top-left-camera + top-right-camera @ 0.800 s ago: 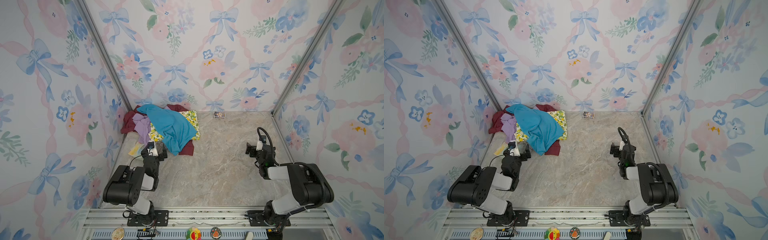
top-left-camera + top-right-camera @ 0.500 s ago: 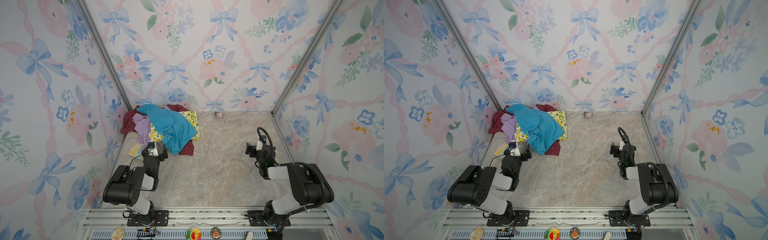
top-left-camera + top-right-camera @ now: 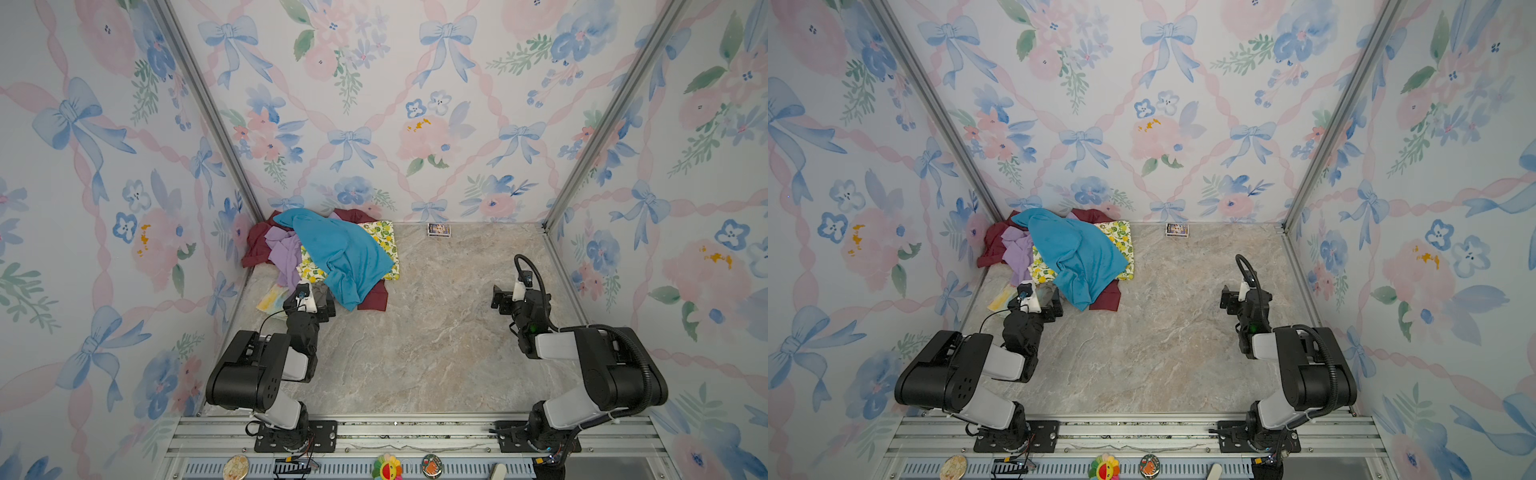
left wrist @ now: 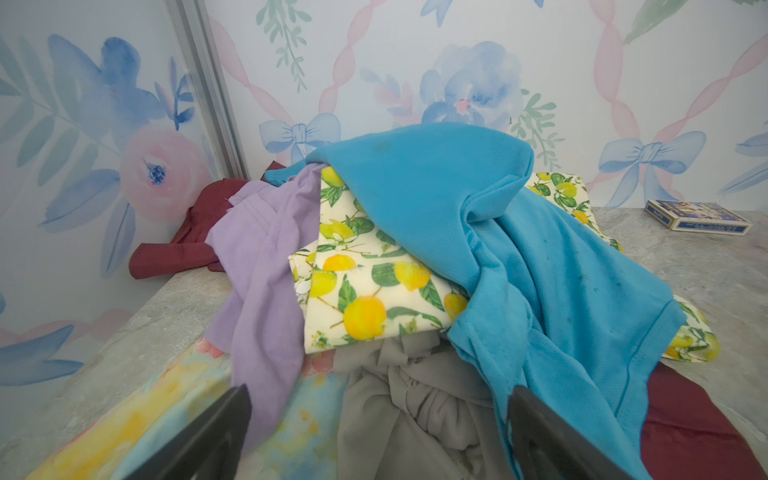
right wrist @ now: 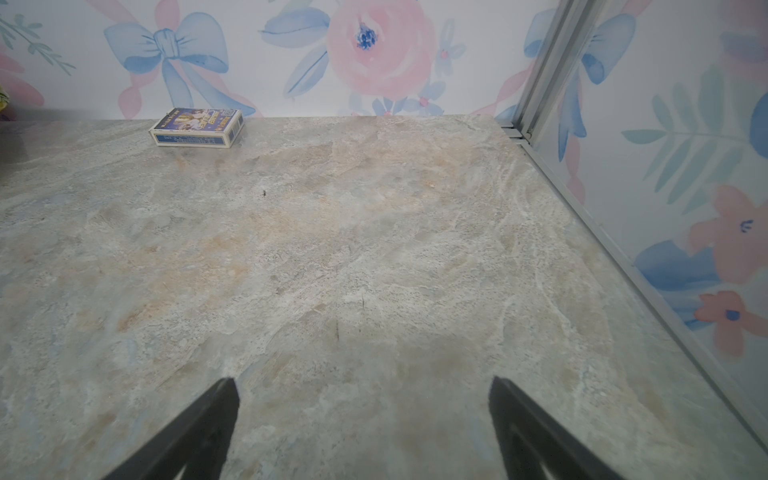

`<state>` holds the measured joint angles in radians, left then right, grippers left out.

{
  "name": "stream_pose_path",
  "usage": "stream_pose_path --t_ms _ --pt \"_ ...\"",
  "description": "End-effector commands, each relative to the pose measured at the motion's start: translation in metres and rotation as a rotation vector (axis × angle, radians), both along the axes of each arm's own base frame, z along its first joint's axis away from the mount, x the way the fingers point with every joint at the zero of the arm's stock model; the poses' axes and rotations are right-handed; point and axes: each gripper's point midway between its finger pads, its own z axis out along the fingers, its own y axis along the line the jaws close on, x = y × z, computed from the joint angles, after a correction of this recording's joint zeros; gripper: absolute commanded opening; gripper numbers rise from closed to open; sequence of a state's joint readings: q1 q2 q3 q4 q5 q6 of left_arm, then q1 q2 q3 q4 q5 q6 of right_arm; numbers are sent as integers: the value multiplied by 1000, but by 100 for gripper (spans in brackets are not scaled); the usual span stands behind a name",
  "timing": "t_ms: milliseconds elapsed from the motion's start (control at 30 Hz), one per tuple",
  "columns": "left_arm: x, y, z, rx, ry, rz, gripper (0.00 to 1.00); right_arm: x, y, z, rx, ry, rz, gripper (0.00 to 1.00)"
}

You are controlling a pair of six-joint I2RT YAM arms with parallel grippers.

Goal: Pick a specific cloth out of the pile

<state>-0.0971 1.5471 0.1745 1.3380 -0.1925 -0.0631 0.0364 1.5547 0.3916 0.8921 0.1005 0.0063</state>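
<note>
Top views: marble table (image 3: 415, 353), pile (image 3: 309, 268) in the far-left corner. Maroon cloth (image 3: 255, 247) sits at the bottom of it, mostly buried; it shows against the left wall and again at the pile's near-right edge. Teal cloth (image 3: 340, 253) draped on top, lilac cloth (image 3: 284, 249) left of it, lemon-print cloth (image 3: 384, 237) under both. Left gripper (image 4: 379, 390) at the pile's near edge, jaws spread wide, nothing held, grey cloth (image 4: 415, 407) just ahead. Right gripper (image 5: 362, 380) over bare table on the right, jaws also spread, empty. Card box (image 5: 197, 126) by the far wall.
</note>
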Motion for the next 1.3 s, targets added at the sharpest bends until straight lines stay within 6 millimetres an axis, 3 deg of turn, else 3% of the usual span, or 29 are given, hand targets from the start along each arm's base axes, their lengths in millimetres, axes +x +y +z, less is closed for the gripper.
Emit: stream_pose_path --t_ms 0,767,1267 --pt "4 -1 6 -8 -20 0 98 2 4 6 -2 -17 15 97" --pt "3 -2 6 4 -19 0 98 1 5 6 -20 -17 5 97" --pt "-10 -10 10 45 -36 3 97 -8 9 11 -79 -69 -24 97"
